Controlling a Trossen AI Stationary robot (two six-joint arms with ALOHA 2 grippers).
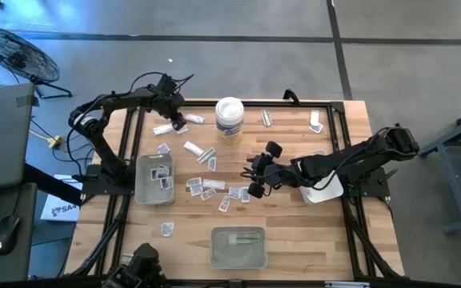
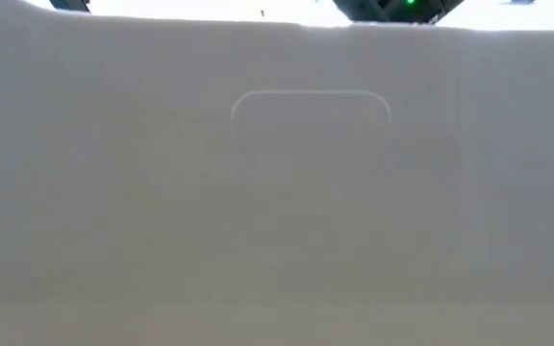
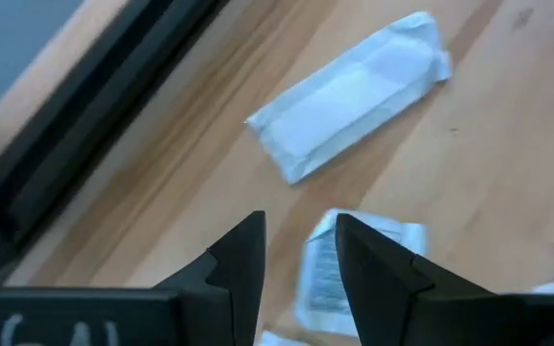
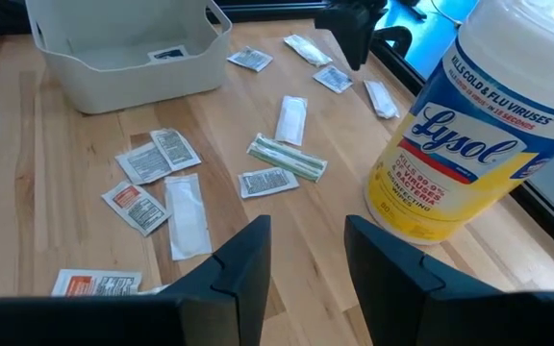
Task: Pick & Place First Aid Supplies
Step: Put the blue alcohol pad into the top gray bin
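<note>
First aid supplies lie scattered on the wooden table: a cluster of small packets [image 1: 210, 188] mid-table, others [image 4: 157, 178] in front of my right gripper, and strip wrappers [image 1: 201, 152]. My left gripper [image 1: 176, 120] hovers open at the far left. It stands over a long white wrapper [image 3: 354, 96] and a small printed packet [image 3: 359, 255] that lies flat beside one finger. Nothing is between its fingers [image 3: 301, 264]. My right gripper [image 1: 250, 172] is open mid-table and holds nothing [image 4: 306, 269].
A white Lysol tub [image 4: 469, 135] stands at the far middle [image 1: 229, 118]. A grey tray [image 1: 154, 178] with a few packets sits at the left. Another tray [image 1: 238, 244] sits near the front edge. A white wall fills the low view [image 2: 306, 192].
</note>
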